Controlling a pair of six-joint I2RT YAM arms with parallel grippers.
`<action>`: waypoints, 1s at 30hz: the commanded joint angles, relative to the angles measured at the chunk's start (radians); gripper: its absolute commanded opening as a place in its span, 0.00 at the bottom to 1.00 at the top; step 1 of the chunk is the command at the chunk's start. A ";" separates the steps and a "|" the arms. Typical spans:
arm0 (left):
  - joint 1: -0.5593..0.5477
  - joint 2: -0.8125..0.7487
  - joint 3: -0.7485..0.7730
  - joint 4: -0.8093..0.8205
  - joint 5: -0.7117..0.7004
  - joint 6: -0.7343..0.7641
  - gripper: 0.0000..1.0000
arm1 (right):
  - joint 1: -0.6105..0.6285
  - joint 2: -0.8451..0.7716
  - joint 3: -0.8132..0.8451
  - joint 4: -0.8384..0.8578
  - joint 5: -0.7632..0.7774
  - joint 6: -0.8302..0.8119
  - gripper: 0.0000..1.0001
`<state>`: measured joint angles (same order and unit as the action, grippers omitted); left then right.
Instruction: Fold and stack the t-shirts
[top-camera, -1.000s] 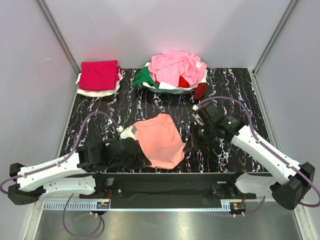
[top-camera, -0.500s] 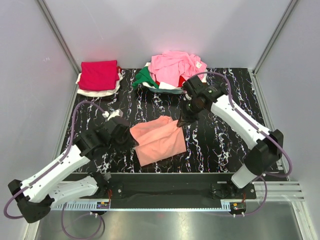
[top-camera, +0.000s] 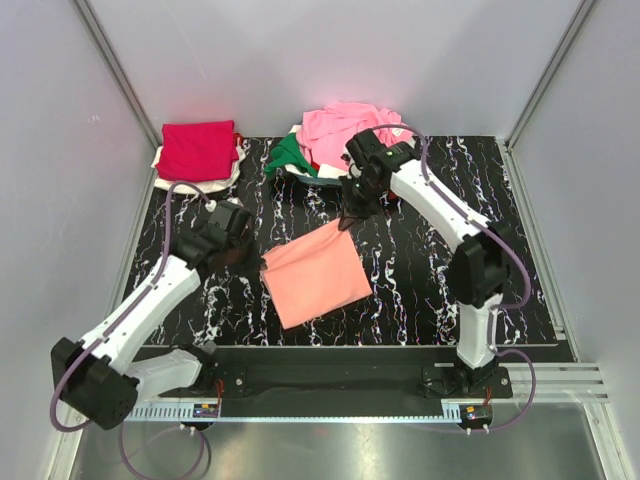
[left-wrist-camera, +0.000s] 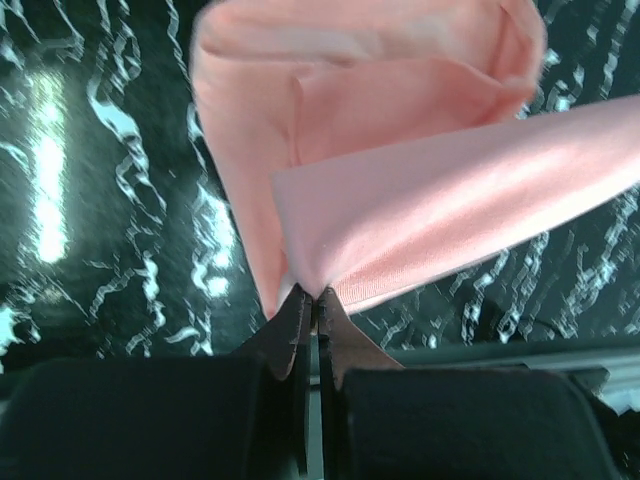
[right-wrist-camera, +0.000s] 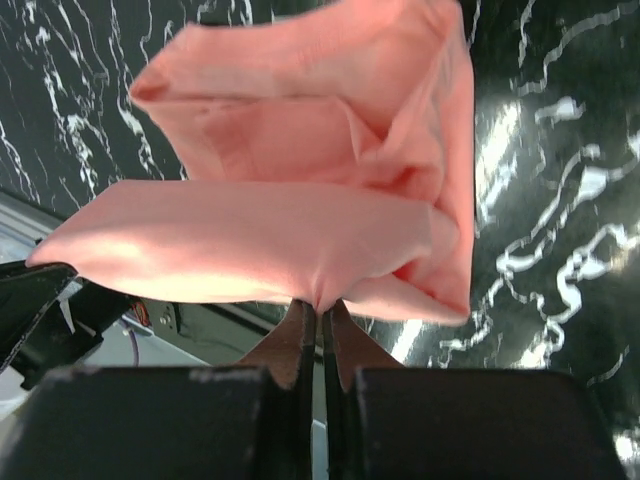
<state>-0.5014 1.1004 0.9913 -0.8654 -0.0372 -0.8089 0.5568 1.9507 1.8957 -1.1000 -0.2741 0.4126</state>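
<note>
Salmon-orange shirt (top-camera: 315, 272) strung out over the middle of the black white-veined mat (top-camera: 440, 290), folded double and pinched at two corners. Left fingers (left-wrist-camera: 283, 338) clamped tight on the shirt's left corner, tips pressed together with only a thin bunch of cloth between them, no gap to speak of. Right fingers (right-wrist-camera: 278, 352) just the same on the far right corner, closed hard on a gathered pinch of fabric.

From each wrist, cloth fanning away from the tips: a taut top layer, a looser folded layer sagging below it.

From above, a slanted salmon rectangle. High corner at the back right under the right arm (top-camera: 440, 210), left corner just beside the left arm (top-camera: 150, 300), lower edge toward the near side of the mat. Hard to tell whether that lower edge touches the mat or hangs clear.

At the back of the mat, just behind the right wrist: loose heap with a light pink shirt (top-camera: 345, 130) on top and a green shirt (top-camera: 288, 155) spilling out on its left. Back left corner: crimson shirt (top-camera: 198, 150) folded neat, sitting on a white shirt (top-camera: 205, 184).
</note>
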 joint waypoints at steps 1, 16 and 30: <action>0.096 0.056 -0.010 0.077 0.031 0.126 0.00 | -0.024 0.089 0.118 -0.004 -0.002 -0.043 0.00; 0.332 0.544 0.078 0.284 0.158 0.258 0.23 | -0.104 0.533 0.433 0.008 -0.093 -0.054 0.51; 0.409 0.271 -0.069 0.395 0.246 0.326 0.98 | -0.117 0.058 -0.027 0.131 0.064 -0.069 0.86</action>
<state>-0.0883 1.4448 1.0294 -0.5678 0.1223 -0.4892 0.4377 2.1971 1.9877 -1.0500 -0.2436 0.3378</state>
